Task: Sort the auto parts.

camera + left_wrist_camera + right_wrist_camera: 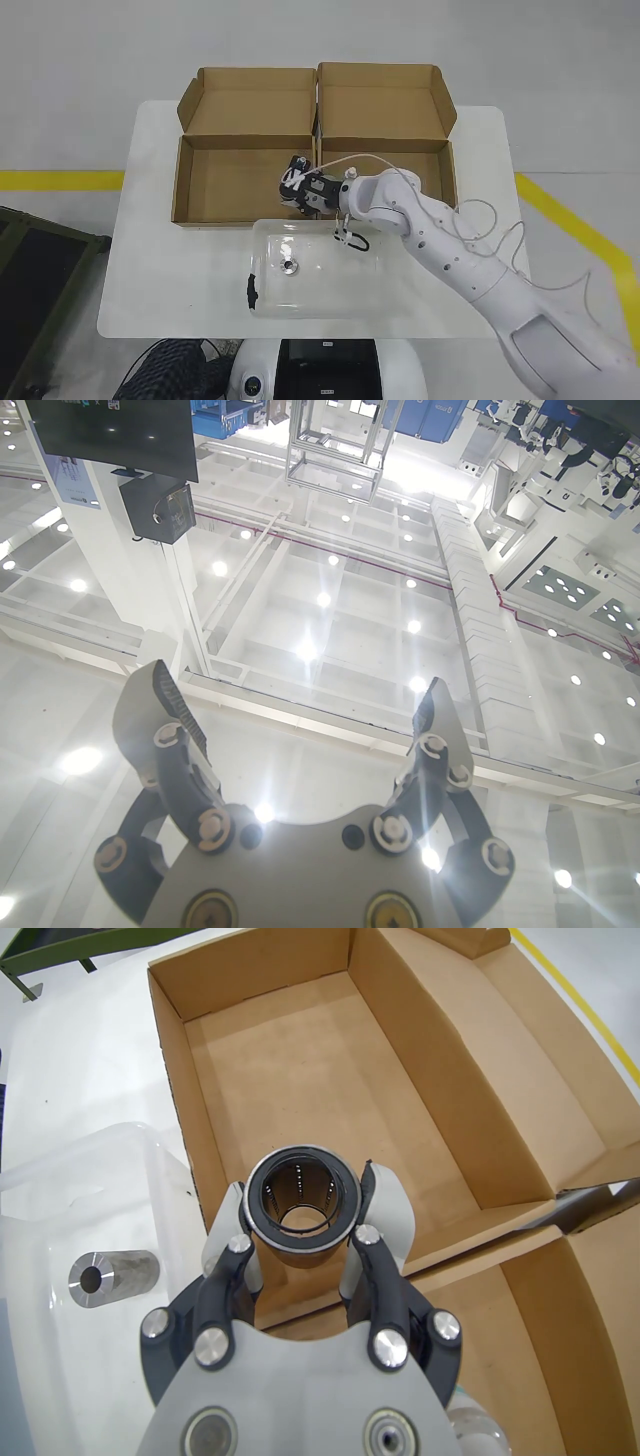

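Since the linear bearing (304, 1242) is clamped tight between the fingers of the right gripper (305, 1185), the step in hand is probably the drop-off rather than the pick. The bearing is held up in the air, open end toward the wrist camera. It sits roughly above the near wall of the left cardboard box (235, 185), close to the seam shared with the right cardboard box (390, 165).

What can be seen of the left box floor is bare, and something clear and round shows in the right box, but which box is meant for bearings can't be told from this. One should be chosen and stuck to.

For a clean drop, the bearing should be carried further in first, so bare cardboard is under it and not the wall edge. It's round steel, so it'd best be lowered near the floor before the fingers are opened, or it'll likely bounce and roll. The upright back flap should be kept clear of too.

Not much is sorted yet, by the look of it. A metal sleeve (112, 1278) is lying on its side in the clear bin (265, 300).

The left gripper (297, 695) is pointed up at the ceiling, jaws spread wide, nothing held.
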You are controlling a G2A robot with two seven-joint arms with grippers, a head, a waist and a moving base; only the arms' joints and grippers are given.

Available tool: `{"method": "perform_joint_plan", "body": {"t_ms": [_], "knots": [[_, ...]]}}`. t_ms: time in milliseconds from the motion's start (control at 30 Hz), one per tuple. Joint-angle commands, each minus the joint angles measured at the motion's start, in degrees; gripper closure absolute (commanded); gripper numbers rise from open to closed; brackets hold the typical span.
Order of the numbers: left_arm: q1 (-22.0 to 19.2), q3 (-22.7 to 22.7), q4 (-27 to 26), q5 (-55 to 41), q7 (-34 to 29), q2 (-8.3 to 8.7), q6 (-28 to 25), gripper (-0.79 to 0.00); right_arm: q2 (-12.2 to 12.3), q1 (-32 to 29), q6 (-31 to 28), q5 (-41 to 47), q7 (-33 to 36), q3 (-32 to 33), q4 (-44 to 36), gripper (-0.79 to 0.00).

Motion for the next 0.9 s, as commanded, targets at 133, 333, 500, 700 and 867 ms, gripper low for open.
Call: {"method": "perform_joint_plan", "body": {"t_ms": [133, 333, 500, 700, 867], "knots": [[0.0, 0.0, 0.0, 0.0, 0.0, 0.0, 0.0, -0.785, -0.76, 0.12, -0.48, 0.8, 0.35, 0.11, 1.39, 0.0], [0.0, 0.0, 0.0, 0.0, 0.0, 0.0, 0.0, -0.785, -1.6, 0.58, -0.67, 0.29, 1.14, -0.28, 3.14, -0.046], [0.0, 0.0, 0.0, 0.0, 0.0, 0.0, 0.0, -0.785, -2.19, 0.87, -0.43, -0.75, 1.78, -0.45, 3.72, -0.382], [0.0, 0.0, 0.0, 0.0, 0.0, 0.0, 0.0, -0.785, -2.63, 1.19, -0.57, -1.84, 2.89, -0.12, 3.46, -0.576], [0.0, 0.0, 0.0, 0.0, 0.0, 0.0, 0.0, -0.785, -2.75, 1.19, -0.85, -2.21, 3.25, 0.82, 2.02, -0.57]]}}
